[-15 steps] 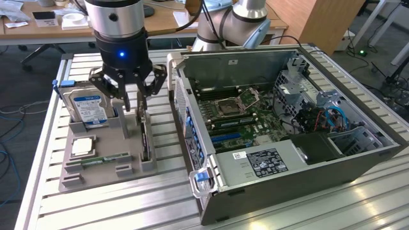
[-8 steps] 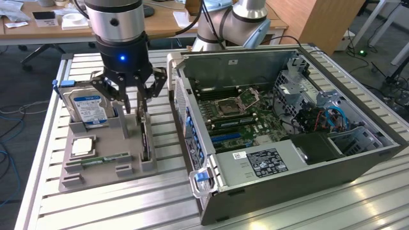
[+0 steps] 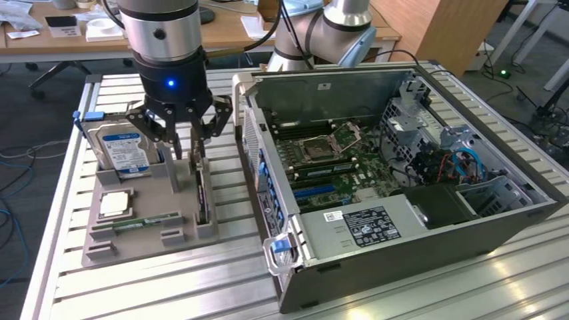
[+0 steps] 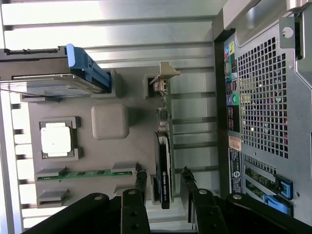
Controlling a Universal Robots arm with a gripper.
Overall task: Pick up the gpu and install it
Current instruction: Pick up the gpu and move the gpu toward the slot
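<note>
Grasping is the step in hand, we judge. The black, multi-link end effector (image 3: 188, 155) hangs over the grey moulded holder tray (image 3: 133, 248) in the left half of the exterior view. Its fingers (image 4: 141, 179) are spread and straddle the gpu (image 4: 164, 151), a thin green circuit card with a black round cooler and a silver bracket at one end. The card stands on edge in a slot along the tray's side nearest the open grey metal computer case (image 3: 498, 220). A gap shows between the card and each finger, so nothing is pinched yet. The card is not yet installed, and the case lies right of centre with its green motherboard (image 3: 329, 160) exposed. We think a sound grip calls for an even squeeze on both faces of the card. Any lift has to run straight along the slot, whose walls sit close to the card.
</note>
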